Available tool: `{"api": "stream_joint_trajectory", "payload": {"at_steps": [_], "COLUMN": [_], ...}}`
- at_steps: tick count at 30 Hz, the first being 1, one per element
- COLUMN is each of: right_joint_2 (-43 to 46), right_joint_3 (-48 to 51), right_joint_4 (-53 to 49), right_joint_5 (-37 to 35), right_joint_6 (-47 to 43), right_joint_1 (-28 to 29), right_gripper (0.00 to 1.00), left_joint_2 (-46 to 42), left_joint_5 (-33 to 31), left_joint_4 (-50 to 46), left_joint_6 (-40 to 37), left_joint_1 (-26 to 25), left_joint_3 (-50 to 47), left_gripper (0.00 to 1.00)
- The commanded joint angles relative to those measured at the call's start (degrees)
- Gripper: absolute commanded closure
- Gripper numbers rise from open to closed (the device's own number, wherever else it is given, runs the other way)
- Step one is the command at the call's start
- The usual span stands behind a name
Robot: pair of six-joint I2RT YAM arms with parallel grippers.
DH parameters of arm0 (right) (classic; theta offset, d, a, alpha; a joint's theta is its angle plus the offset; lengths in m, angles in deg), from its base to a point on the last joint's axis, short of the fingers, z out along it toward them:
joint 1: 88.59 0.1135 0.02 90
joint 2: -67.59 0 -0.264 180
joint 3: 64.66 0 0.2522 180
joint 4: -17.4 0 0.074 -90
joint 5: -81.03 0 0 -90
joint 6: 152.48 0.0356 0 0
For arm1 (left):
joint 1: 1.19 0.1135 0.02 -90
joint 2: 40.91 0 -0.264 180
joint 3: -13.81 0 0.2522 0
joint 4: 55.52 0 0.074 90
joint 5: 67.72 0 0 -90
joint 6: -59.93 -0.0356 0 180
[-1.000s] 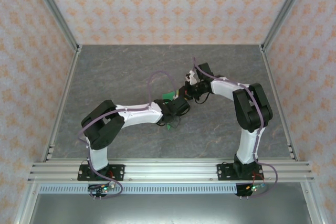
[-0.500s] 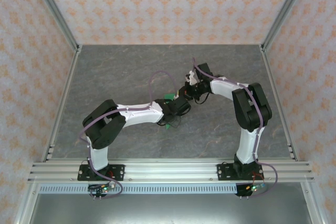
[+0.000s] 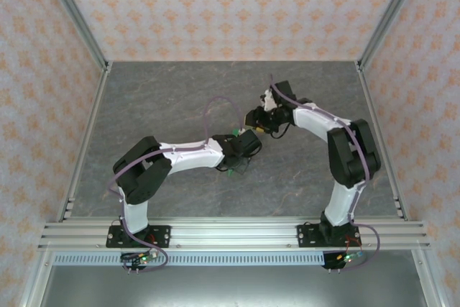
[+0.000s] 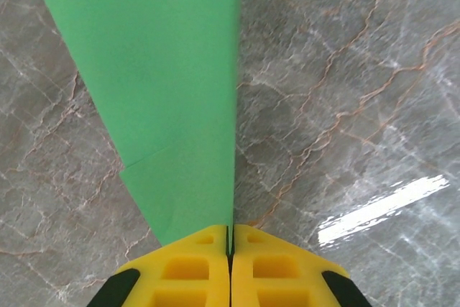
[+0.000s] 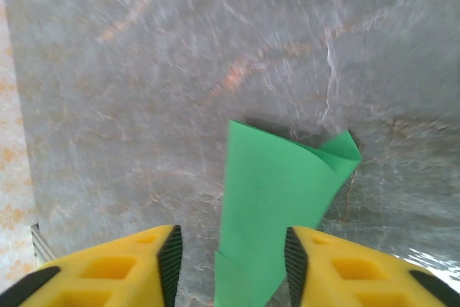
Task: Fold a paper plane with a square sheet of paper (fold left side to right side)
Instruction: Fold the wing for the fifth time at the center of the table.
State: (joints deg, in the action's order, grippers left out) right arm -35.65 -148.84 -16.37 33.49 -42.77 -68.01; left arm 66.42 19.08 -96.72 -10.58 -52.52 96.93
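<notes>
now | left claw (image 4: 230, 249): pinching green paper (image 4: 165, 91) near edge, long axis straight ahead | right claw (image 5: 231, 253): spread, paper just beyond

Paper plane (image 4: 165, 84): thin green paper, was matt and smooth, creased sharp. Desk (image 4: 345, 91): grey veined stone-look top, was polished and threw a glossy glare. My left tool (image 4: 230, 234) and my right tool (image 5: 230, 249): were yellow moulded plastic, matt, black-trimmed.

Left gripper (image 4: 230, 231) closed — right gripper (image 5: 231, 249) parted (both arms bent inward)
</notes>
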Motion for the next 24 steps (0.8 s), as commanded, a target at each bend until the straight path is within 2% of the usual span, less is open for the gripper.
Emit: {"api": "stream_joint_trajectory", "payload": {"at_steps": [1,9,14,18,24], "right_joint_2": [7.47,16.81,18.83,18.54,14.52], "right_joint_3": [-0.71,7.56,14.64,19.85,21.17], "right_joint_4": [-1.35,-2.06,2.6,9.45,15.41], "right_joint_5": [-7.92,-17.91,-14.85,-10.64,-9.67], "right_joint_6": [1.43,0.39,1.22,4.39,7.64], "right_joint_1": [-2.46,-5.18,-5.33,-4.45,-0.71], "right_gripper": [0.46,0.31,0.29,0.32,0.35], "left_joint_2": [-0.17,-0.98,-0.98,-0.41,0.83], "left_joint_5": [1.65,12.25,19.42,24.61,30.71], "left_joint_4": [0.4,5.71,10.99,15.61,22.86], "left_joint_6": [0.63,2.7,5.1,7.03,10.81], "left_joint_1": [1.06,5.21,7.43,9.11,11.61], "left_joint_3": [1.54,0.5,-1.22,-2.97,-5.34], "left_gripper": [0.94,0.95,0.95,0.95,0.95]}}
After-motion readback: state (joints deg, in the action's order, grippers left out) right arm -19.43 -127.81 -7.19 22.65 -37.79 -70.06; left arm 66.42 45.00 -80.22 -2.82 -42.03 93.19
